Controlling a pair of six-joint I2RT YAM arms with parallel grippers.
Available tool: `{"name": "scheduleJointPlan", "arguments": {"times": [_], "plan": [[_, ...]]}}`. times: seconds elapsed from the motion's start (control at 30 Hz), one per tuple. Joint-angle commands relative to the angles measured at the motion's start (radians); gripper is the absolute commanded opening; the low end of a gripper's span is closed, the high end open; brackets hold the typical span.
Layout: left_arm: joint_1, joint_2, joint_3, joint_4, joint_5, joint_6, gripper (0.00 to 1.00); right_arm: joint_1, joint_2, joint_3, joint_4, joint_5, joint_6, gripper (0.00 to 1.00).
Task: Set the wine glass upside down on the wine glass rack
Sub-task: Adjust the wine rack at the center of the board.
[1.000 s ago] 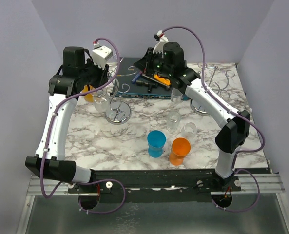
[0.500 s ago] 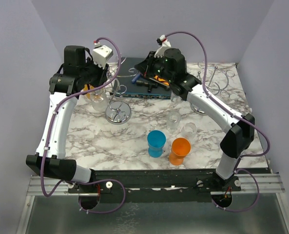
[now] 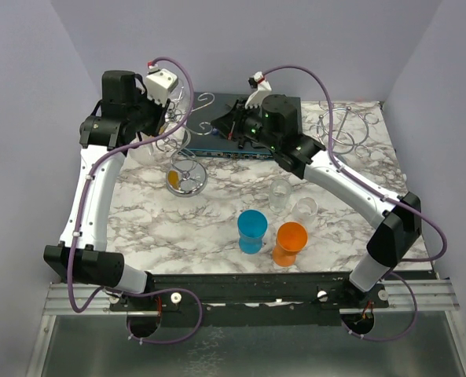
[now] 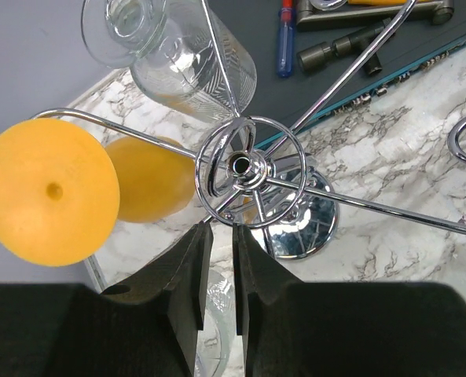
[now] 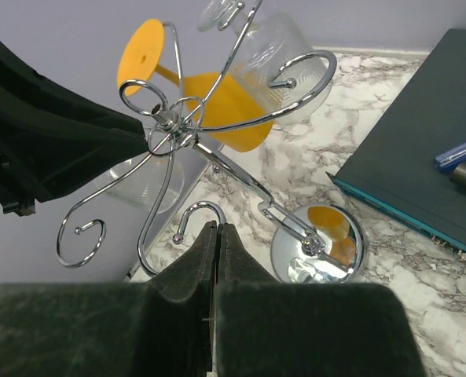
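The chrome wine glass rack [image 4: 240,165] stands on its round base [image 3: 187,181] at the back left. An orange wine glass [image 4: 150,177] and a clear one [image 4: 185,55] hang upside down from its arms. My left gripper [image 4: 217,229] hovers right at the rack's hub, its jaws nearly together at a rack arm; a clear wine glass [image 5: 138,184] shows under the fingers [image 4: 184,275]. In the top view that glass [image 3: 142,149] sits below the left wrist. My right gripper [image 5: 217,228] is shut and empty, just above a hooked rack arm [image 5: 197,210].
A dark tool case [image 3: 217,145] with screwdrivers lies behind the rack. A second chrome rack [image 3: 346,137] stands at the back right. A blue cup [image 3: 251,230], an orange cup [image 3: 289,242] and two clear glasses [image 3: 280,195] stand mid-table.
My left gripper has shifted a little at the same height, still by the rack's top. The right gripper has shifted toward the front of the table.
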Motion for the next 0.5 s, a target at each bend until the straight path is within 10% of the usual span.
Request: {"name": "scheduleJointPlan", "arguments": {"times": [0.0, 0.3, 0.47], "plan": [[-0.011, 0.017, 0.005, 0.026, 0.019, -0.002, 0.24, 0.022, -0.015, -0.030, -0.033, -0.046, 0.006, 0.00], [-0.012, -0.046, -0.020, 0.026, 0.009, -0.010, 0.37, 0.022, 0.015, 0.068, -0.089, -0.017, -0.039, 0.01], [-0.011, -0.084, -0.030, 0.026, 0.002, 0.002, 0.48, 0.021, 0.009, 0.108, -0.120, 0.017, -0.067, 0.19]]}}
